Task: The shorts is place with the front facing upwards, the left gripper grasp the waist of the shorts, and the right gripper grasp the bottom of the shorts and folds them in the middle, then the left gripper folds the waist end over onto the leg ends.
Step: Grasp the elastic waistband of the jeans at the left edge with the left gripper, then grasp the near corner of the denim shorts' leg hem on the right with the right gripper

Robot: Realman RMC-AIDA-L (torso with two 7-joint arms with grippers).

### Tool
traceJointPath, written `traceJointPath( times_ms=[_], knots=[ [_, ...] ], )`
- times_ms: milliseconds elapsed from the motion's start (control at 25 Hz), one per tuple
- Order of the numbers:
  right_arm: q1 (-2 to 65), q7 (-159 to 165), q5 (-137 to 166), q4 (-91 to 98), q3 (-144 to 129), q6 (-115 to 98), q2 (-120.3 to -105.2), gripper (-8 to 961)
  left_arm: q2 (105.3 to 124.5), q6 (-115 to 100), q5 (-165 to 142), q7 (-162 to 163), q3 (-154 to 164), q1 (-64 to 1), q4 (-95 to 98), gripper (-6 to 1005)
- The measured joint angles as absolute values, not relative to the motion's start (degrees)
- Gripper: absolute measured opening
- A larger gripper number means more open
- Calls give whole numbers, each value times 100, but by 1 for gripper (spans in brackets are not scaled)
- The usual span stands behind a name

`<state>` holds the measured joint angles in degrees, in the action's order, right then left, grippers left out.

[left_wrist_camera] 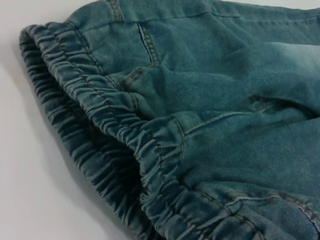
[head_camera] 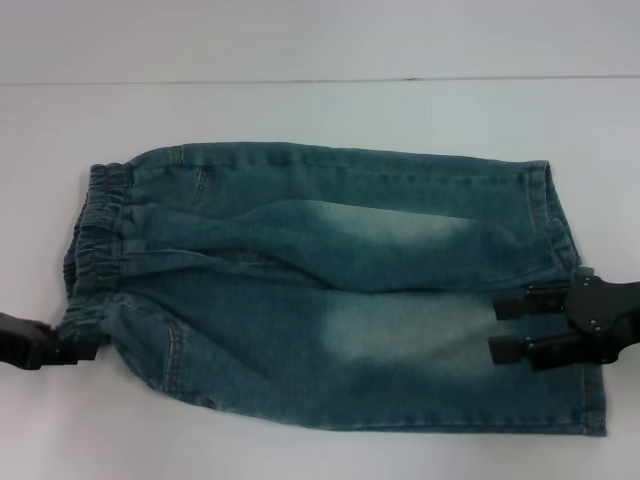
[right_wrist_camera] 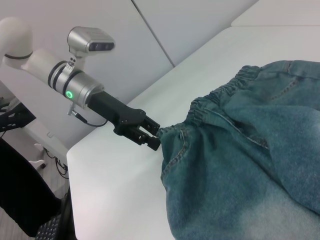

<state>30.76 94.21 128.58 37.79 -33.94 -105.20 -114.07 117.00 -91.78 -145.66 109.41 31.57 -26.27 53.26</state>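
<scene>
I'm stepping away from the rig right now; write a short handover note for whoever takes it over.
Left gripper: at the near corner of the gathered elastic waistband, fingertips at the fabric edge, still closing on it.
Right gripper: open, fingers over the near leg by the hem, nothing pinched.
Faded blue-green denim shorts: flat on the white table, waist toward the robot's left, leg ends toward its right.
Done: the lengthwise fold is not yet made.
Left: check the left grip, then fold one leg lengthwise over onto the other, then the waist end over onto the leg ends.
</scene>
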Motion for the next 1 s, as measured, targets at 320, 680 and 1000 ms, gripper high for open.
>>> traceJointPath(
  times_ms=[320,680,1000],
  knots=[
    [3073,9421,12858,3779,-3380,-10487,-11399,869,11771,-9089,-14523,10873,3164,-2637,5326,291],
    [3058,9411,12842,3779,-3347,-10467,-11404,868,11803,-9027,-14504,10847,3133,-2637,5317,68],
    [3177,10223,12797,3882,-2787,-10706,-11176,869,11766,-9238,-14501,10845,3123,-2703,5340,60]
  ],
)
